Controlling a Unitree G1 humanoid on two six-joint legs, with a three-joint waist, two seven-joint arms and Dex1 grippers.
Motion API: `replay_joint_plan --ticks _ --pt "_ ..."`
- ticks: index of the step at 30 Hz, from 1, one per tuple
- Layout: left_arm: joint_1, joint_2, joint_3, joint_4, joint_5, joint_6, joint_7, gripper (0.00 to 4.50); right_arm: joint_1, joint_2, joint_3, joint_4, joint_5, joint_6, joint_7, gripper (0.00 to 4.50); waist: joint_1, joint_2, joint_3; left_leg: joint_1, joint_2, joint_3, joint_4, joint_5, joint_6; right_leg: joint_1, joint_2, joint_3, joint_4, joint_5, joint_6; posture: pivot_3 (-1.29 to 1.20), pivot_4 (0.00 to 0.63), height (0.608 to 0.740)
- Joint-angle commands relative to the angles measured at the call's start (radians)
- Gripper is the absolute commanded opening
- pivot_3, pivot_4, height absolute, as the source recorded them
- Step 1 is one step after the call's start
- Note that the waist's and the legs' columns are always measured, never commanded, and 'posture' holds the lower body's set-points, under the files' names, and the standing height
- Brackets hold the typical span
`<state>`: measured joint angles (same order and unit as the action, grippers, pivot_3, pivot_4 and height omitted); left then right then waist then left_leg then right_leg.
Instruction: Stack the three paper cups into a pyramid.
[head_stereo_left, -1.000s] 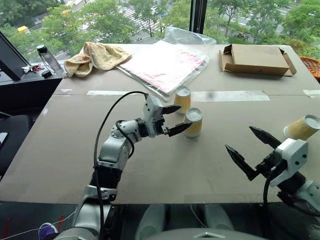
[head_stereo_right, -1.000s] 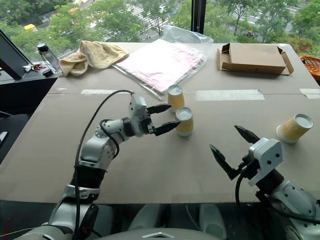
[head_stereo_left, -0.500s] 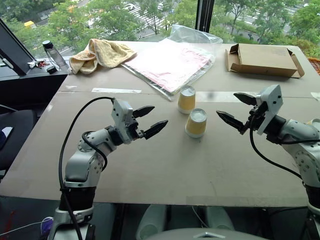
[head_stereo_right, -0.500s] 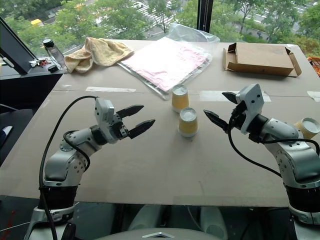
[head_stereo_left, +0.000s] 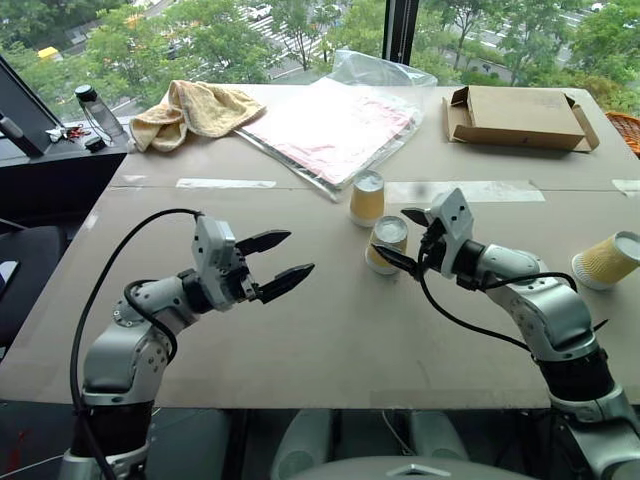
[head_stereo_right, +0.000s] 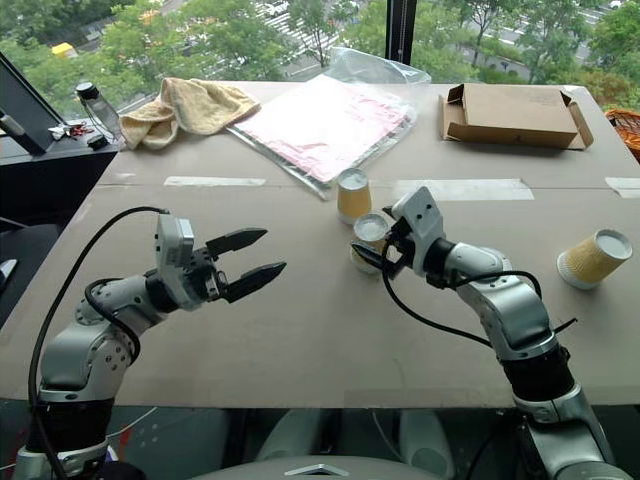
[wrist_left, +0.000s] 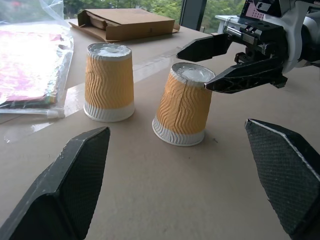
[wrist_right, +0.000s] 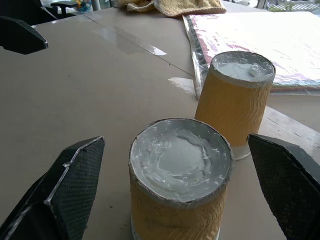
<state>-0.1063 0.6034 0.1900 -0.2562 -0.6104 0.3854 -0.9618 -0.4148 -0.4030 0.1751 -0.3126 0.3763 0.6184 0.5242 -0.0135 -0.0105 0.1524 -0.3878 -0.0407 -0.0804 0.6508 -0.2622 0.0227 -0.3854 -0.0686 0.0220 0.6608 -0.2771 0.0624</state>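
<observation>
The brown table carries all three paper cups: two stand upside down close together near the middle, the far cup just in front of the pink plastic-wrapped sheets, the near cup a little toward the robot, and the third cup also stands upside down well apart at the right edge. The right gripper has its fingers spread wide, one to either side of the near cup's top, not yet touching as far as I can tell. The left gripper hangs well clear to the left, fingers spread too, holding nothing. If the right arm means to shift this cup so the two bases sit side by side, I'd want it to sink lower before closing, so the fingers take the ribbed wall and not the thin rim, and to squeeze gently, since paper like that will crumple. It should also mind the far cup, which stands near enough to be knocked. A second ago the left gripper was the one at the near cup and the right was down by the table's near edge with the third cup beside it; since then the left has drawn back and the right has swung in.
</observation>
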Motion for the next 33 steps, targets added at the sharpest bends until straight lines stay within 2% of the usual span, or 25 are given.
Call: replay_joint_plan --ticks 1,6,10,13,15,20,27,33 --pt "-0.010 0.003 0.020 -0.019 -0.017 -0.004 0.011 4.43 -0.039 0.023 -0.032 -0.018 0.006 -0.003 -0.012 4.50 0.000 0.000 0.000 0.000 0.000 0.000 0.000 0.000 0.000 0.000 0.000 0.000 0.000 0.000 0.000 0.00 0.150 0.740" --pt "-0.006 0.006 0.020 -0.029 -0.022 0.002 0.019 4.43 -0.162 0.052 -0.076 0.024 0.043 0.074 -0.021 4.50 -0.003 0.000 0.000 -0.001 0.000 0.000 0.000 0.000 0.000 -0.003 0.000 0.001 0.001 0.000 0.000 0.00 0.150 0.740" --pt "-0.014 0.007 0.021 -0.027 -0.030 0.006 0.022 4.43 -0.376 0.062 -0.076 0.255 0.007 0.133 -0.024 4.50 -0.006 0.000 0.000 -0.001 0.000 0.001 -0.001 0.001 -0.001 -0.003 0.000 0.001 0.002 0.000 0.000 0.00 0.150 0.740" --pt "-0.014 0.011 0.027 -0.028 -0.038 0.008 0.020 4.43 -0.494 0.061 -0.036 0.431 -0.037 0.101 0.033 4.50 -0.004 0.000 0.000 -0.003 0.000 0.000 -0.001 0.001 -0.001 -0.006 0.000 0.000 0.001 0.000 0.000 0.00 0.150 0.740" --pt "-0.011 0.015 0.034 -0.031 -0.043 0.008 0.017 4.43 -0.576 0.066 -0.007 0.579 -0.072 0.062 0.089 4.50 -0.008 0.000 0.000 -0.009 -0.001 0.002 -0.001 0.001 -0.002 -0.012 0.000 0.001 0.002 0.000 0.000 0.00 0.150 0.740" --pt "0.019 0.019 0.054 -0.050 -0.045 0.003 0.023 4.43 -0.720 0.109 0.026 0.883 -0.134 -0.035 0.200 4.50 -0.022 0.001 0.000 -0.011 -0.001 0.002 -0.002 0.001 -0.002 -0.013 0.000 0.002 0.001 0.000 0.000 0.00 0.150 0.740" --pt "0.072 0.013 0.077 -0.100 -0.052 0.008 0.051 4.43 -0.821 0.180 0.032 1.141 -0.199 -0.134 0.314 4.50 -0.035 0.001 0.000 -0.011 -0.001 0.002 -0.003 0.001 -0.002 -0.016 0.000 0.005 0.002 0.000 0.000 0.00 0.150 0.740" --pt "0.107 0.017 0.093 -0.125 -0.065 0.004 0.064 4.43 -0.859 0.208 -0.006 1.222 -0.205 -0.173 0.374 4.50 -0.034 0.001 0.000 -0.011 -0.001 0.001 -0.003 0.001 -0.002 -0.017 0.001 0.006 0.003 0.000 0.000 0.00 0.150 0.740"
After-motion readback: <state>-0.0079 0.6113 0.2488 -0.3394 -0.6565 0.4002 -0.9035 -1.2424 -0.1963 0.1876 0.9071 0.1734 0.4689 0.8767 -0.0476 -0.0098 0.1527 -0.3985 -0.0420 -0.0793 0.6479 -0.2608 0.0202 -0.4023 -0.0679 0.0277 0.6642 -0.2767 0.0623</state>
